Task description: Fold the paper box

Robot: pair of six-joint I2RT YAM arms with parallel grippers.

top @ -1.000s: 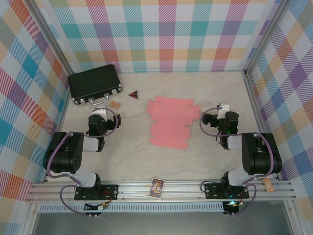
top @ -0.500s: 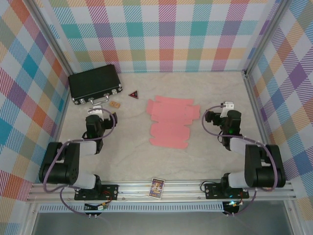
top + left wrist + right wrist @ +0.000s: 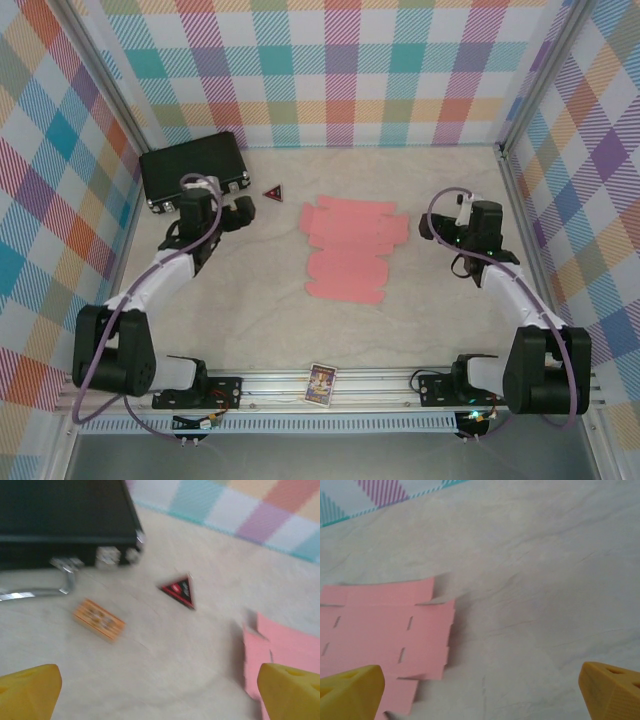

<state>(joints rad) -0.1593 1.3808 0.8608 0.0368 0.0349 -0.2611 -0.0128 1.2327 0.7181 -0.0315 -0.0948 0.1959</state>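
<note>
**Top view**
- Paper box (image 3: 350,248): a flat, unfolded salmon-pink sheet with flaps. It lies at the middle of the table (image 3: 260,310), long axis running 12 to 6 o'clock, and nothing touches it.
- Black case (image 3: 193,168): closed, at 10 o'clock from the sheet, in the far left corner.
- Triangular tag (image 3: 273,191): dark with a red edge, at 10 o'clock from the sheet, between case and sheet.
- Picture card (image 3: 321,383): on the near rail at 6 o'clock.
- Left gripper (image 3: 248,207): at 9 o'clock from the sheet, just beside the case front and apart from the sheet.
- Right gripper (image 3: 426,227): at 3 o'clock from the sheet, near its right edge and not touching it.

**Left wrist view** (somewhat blurred)
- Yellow fingertips (image 3: 27,690) sit in the two lower corners, spread wide, with bare table between them.
- The case, with its metal handle (image 3: 37,587), is at 11 o'clock.
- Orange label (image 3: 99,619): flat on the table at 10 o'clock.
- The triangular tag is at 12 o'clock.
- A corner of the pink sheet is at 3 o'clock.

**Right wrist view**
- Yellow fingertips (image 3: 350,692) are at both lower corners, spread wide and gripping nothing.
- The pink sheet lies flat at 9 o'clock, slits and flap edges visible. Its lower corner runs just beside the left-hand fingertip; I cannot tell whether they touch.
- Bare marbled table takes up 12 to 3 o'clock.
</note>
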